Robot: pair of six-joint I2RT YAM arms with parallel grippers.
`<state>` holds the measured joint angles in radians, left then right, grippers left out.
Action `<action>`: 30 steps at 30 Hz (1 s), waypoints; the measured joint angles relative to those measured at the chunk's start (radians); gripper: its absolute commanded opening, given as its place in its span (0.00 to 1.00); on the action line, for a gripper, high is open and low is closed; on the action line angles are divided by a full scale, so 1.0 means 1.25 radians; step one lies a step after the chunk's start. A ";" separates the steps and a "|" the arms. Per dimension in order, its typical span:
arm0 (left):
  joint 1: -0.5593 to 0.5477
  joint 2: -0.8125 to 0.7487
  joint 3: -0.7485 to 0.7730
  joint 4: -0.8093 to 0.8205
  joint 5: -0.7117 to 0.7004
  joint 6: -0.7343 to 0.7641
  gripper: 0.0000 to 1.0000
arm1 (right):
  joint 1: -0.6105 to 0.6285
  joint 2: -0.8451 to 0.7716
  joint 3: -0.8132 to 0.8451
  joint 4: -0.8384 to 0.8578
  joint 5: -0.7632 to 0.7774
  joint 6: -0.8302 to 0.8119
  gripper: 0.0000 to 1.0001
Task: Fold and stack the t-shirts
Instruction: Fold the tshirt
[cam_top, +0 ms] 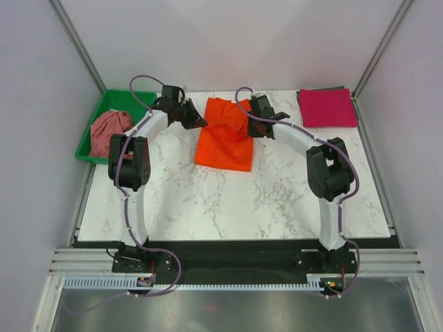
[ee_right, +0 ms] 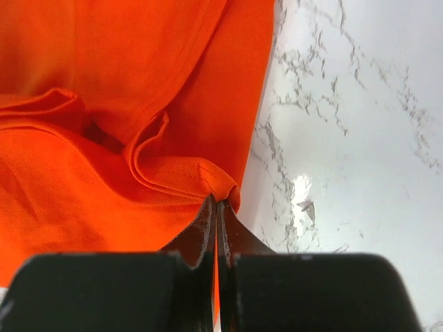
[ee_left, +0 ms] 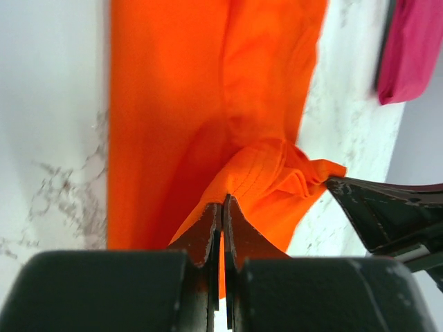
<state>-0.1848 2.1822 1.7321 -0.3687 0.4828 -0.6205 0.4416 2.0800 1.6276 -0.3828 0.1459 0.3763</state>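
Note:
The bright orange t-shirt [cam_top: 223, 142] lies lengthwise in the middle of the marble table, a fold across its middle lifted and bunched. My left gripper [cam_top: 201, 122] is shut on the orange t-shirt's far left edge [ee_left: 256, 173]. My right gripper [cam_top: 248, 128] is shut on its far right edge [ee_right: 208, 176]. The two grippers stand a shirt's width apart, at the two sides of the shirt's middle. The magenta-pink t-shirt [cam_top: 327, 107] lies folded at the far right corner; it also shows in the left wrist view [ee_left: 412, 48]. The dusty rose t-shirt [cam_top: 111, 131] is crumpled in the tray.
The green plastic tray [cam_top: 140, 97] sits at the far left edge of the table. White enclosure walls stand at the left, back and right. The right gripper's finger [ee_left: 387, 207] shows at the right of the left wrist view.

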 measured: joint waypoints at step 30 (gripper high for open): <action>0.083 -0.148 -0.158 0.025 0.048 0.073 0.51 | -0.067 -0.125 -0.116 -0.024 -0.262 -0.079 0.53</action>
<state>-0.0811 1.9968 1.5345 -0.3374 0.5430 -0.5297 0.3573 1.9236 1.4822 -0.4126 -0.1810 0.2771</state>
